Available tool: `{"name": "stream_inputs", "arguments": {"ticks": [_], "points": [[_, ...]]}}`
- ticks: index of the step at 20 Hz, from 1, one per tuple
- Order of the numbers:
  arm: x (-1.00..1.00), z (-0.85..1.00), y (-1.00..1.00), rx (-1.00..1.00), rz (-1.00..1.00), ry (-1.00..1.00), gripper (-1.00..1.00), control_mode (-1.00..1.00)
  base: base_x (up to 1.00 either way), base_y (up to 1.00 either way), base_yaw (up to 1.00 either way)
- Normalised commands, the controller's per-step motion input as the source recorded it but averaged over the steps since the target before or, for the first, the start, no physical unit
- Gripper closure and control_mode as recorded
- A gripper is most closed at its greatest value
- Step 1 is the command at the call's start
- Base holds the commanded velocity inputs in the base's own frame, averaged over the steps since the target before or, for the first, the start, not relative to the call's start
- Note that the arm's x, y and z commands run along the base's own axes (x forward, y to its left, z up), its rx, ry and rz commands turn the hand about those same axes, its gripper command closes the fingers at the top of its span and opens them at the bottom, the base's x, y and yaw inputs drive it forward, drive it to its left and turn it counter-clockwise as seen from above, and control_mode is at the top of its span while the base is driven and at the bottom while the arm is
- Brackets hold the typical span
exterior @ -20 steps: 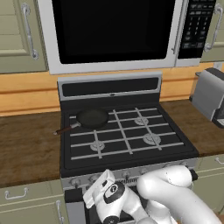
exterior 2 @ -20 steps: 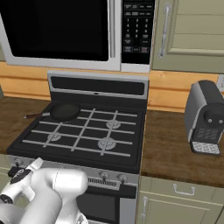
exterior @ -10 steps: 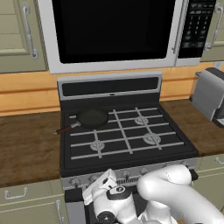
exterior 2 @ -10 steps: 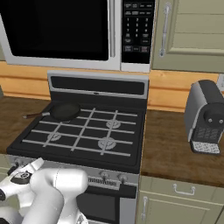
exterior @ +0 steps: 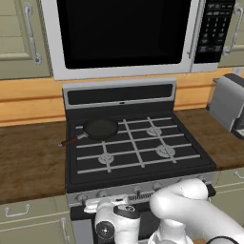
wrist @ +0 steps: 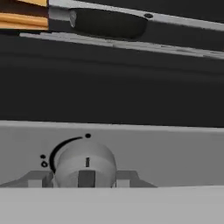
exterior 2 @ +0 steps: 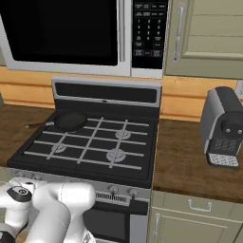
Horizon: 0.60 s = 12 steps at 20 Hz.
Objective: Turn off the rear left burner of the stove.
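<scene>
Gripper [wrist: 86,180] sits at the bottom middle of the hand view, its two fingertips pressed against either side of a round silver knob [wrist: 85,162], so the jaws are closed on that knob. A short dark mark on the knob's face points straight up in the frame, and a black arc with small dots curves around its upper left. The knob sits on the steel front panel [wrist: 175,153] of the stove [exterior: 136,143], with the black stove body above it.

From the left base view, the stove fills the middle of the frame under a large microwave [exterior: 128,35]. The rear left burner [exterior: 101,127] is in the upper left of the cooktop and is covered by a small black pan [exterior: 97,128] whose handle points left toward the wooden counter [exterior: 28,157]. The white arm [exterior: 186,214] bends low at the bottom of the frame, in front of the knob row. A grey coffee machine [exterior 2: 223,126] stands on the counter at the right of the right base view.
</scene>
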Motion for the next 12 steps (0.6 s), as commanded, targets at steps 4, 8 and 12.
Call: {"name": "stream_inputs", "arguments": {"ticks": [4, 8, 12], "points": [[0.01, 0.31, -0.37, 0.86, -0.44, 0.12, 1.00, -1.00, 0.00, 0.00, 0.00], [0.14, 0.18, -0.16, 0.44, -0.29, 0.12, 1.00, -1.00, 0.00, 0.00, 0.00], [0.01, 0.00, 0.00, 0.00, 0.00, 0.01, 1.00, -1.00, 0.00, 0.00, 0.00]]}}
